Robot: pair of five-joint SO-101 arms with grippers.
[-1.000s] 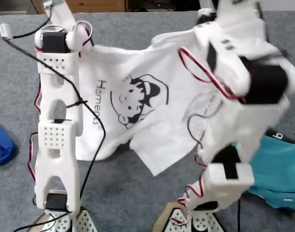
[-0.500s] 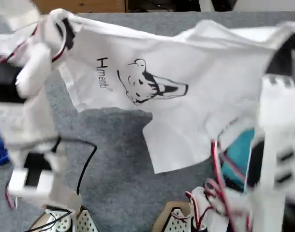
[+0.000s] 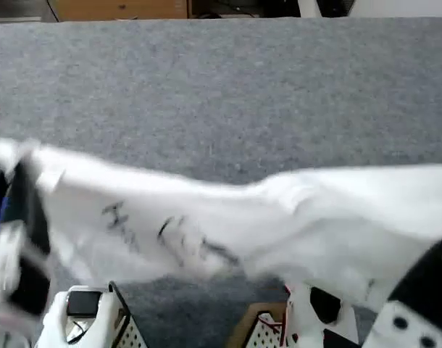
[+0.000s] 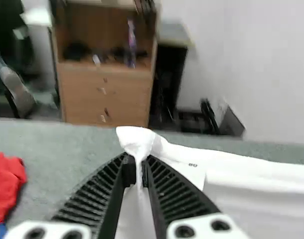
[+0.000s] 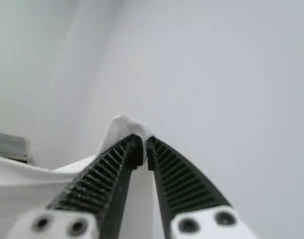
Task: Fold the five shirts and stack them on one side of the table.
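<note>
While the left gripper (image 4: pixel 135 162) and the right gripper (image 5: pixel 141 144) each pinch a bit of the white shirt (image 3: pixel 293 217), it hangs stretched above the table's (image 3: pixel 243 87) near edge; no fold seems made yet, and stacking remains.

Left tool (image 4: pixel 135 168): jaws pressed together, pinching a fold of the white shirt (image 4: pixel 251 184) at their tips.
Left arm (image 3: pixel 18 243): held high at the left edge of the high view, blurred. The wrist points roughly level, outward.
Right tool (image 5: pixel 141 149): jaws pressed together, with a tuft of the same shirt caught between the tips.
Right arm (image 3: pixel 418 301): up at the lower right corner of the high view, wrist tilted upward.
</note>
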